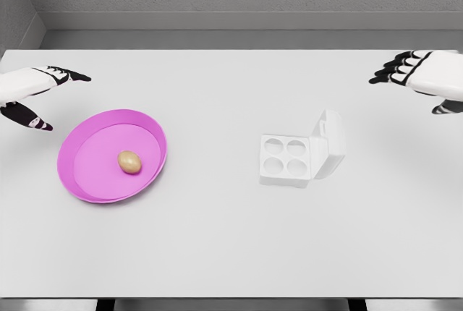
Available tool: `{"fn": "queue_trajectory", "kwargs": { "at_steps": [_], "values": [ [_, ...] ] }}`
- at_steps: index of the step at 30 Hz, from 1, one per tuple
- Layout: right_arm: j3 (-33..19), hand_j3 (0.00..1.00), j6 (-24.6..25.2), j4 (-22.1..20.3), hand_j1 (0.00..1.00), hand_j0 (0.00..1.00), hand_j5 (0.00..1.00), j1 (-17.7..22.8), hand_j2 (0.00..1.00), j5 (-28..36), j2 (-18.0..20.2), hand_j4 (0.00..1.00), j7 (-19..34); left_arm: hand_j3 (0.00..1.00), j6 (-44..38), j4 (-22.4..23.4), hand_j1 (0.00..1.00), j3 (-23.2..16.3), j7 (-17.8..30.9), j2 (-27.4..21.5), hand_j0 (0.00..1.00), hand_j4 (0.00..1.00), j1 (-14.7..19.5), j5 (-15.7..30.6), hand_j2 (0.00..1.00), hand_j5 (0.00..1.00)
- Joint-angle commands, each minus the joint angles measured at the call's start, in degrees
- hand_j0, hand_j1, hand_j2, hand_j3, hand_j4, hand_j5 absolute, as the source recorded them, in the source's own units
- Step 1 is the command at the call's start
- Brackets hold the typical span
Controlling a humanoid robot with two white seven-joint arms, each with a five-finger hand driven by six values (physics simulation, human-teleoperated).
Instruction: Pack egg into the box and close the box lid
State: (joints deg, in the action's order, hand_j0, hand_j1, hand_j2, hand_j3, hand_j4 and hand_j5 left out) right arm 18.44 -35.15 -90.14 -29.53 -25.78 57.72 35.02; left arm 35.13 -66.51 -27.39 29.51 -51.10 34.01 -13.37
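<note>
- Grey walls back a wide white desk that carries everything in view
- egg lies loose in the pink plate, a little right of its centre, at the desk's left side
- box sits well apart from it, right of the middle; four round cups show, all bare, and the lid stands tilted up at the far right edge
- left robot hand hovers above and left of the plate, fingers spread, clasping nothing and not touching the plate
- right robot hand hangs near the desk's far right corner, beyond the box, fingers apart and bare too
- Progress, as I judge it: nothing done yet; the egg still needs grasping, carrying across, seating in a cup, then the lid swung down
- Both arms are cut off by the frame edges, so only hands and wrists show; the lid's hinge and the box's far wall are hard to make out, white on white
</note>
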Motion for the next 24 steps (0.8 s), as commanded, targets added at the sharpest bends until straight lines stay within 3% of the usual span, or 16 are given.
{"fn": "queue_trajectory", "kwargs": {
  "at_steps": [1,3,6,8,10,13,19,22,24],
  "values": [
    [0.4,1.00,0.1,-0.3,1.00,1.00,1.00,0.0,1.00,0.2,-0.1,1.00,0.0,1.00,-0.1,-0.1,1.00,0.0,0.0,0.0,1.00,1.00,0.0,0.4,1.00,1.00],
    [0.3,1.00,0.1,-0.3,1.00,1.00,1.00,0.0,1.00,0.6,0.0,1.00,0.0,1.00,-0.1,-1.0,1.00,-1.4,-0.1,0.0,1.00,1.00,0.2,0.4,1.00,1.00],
    [-0.6,1.00,0.1,0.3,1.00,1.00,1.00,0.4,1.00,1.7,0.4,1.00,0.0,1.00,-0.1,-6.7,1.00,-7.1,-0.1,-0.1,1.00,1.00,0.6,0.4,1.00,1.00],
    [-3.2,1.00,0.1,1.4,1.00,1.00,1.00,1.0,1.00,1.8,1.0,1.00,0.0,1.00,-0.1,-6.7,1.00,-7.9,-0.1,-0.3,1.00,1.00,1.3,0.4,1.00,1.00],
    [-2.9,1.00,0.1,2.1,1.00,1.00,1.00,4.0,1.00,1.9,1.3,1.00,0.0,1.00,-0.1,-8.7,1.00,-9.3,-0.1,-0.3,1.00,1.00,1.3,0.4,1.00,1.00],
    [1.2,1.00,0.1,1.9,1.00,1.00,1.00,4.0,1.00,1.6,1.1,1.00,0.0,1.00,-0.1,-12.0,1.00,-13.8,-0.1,-0.3,1.00,1.00,1.5,0.4,1.00,1.00],
    [5.5,1.00,0.1,1.2,1.00,1.00,1.00,4.1,1.00,1.8,1.1,1.00,0.0,1.00,-0.1,-12.1,1.00,-14.2,-0.1,-1.2,1.00,1.00,1.8,0.4,1.00,1.00],
    [5.6,1.00,0.1,1.2,1.00,1.00,1.00,5.0,1.00,1.6,1.2,1.00,0.0,1.00,-0.1,-12.5,1.00,-18.4,0.0,-1.1,1.00,1.00,2.5,0.1,1.00,1.00],
    [5.8,1.00,0.1,1.2,1.00,1.00,1.00,5.6,1.00,1.5,1.2,1.00,0.0,1.00,-0.1,-13.1,1.00,-18.6,0.0,-1.2,1.00,1.00,2.4,0.1,1.00,1.00]
  ]
}}
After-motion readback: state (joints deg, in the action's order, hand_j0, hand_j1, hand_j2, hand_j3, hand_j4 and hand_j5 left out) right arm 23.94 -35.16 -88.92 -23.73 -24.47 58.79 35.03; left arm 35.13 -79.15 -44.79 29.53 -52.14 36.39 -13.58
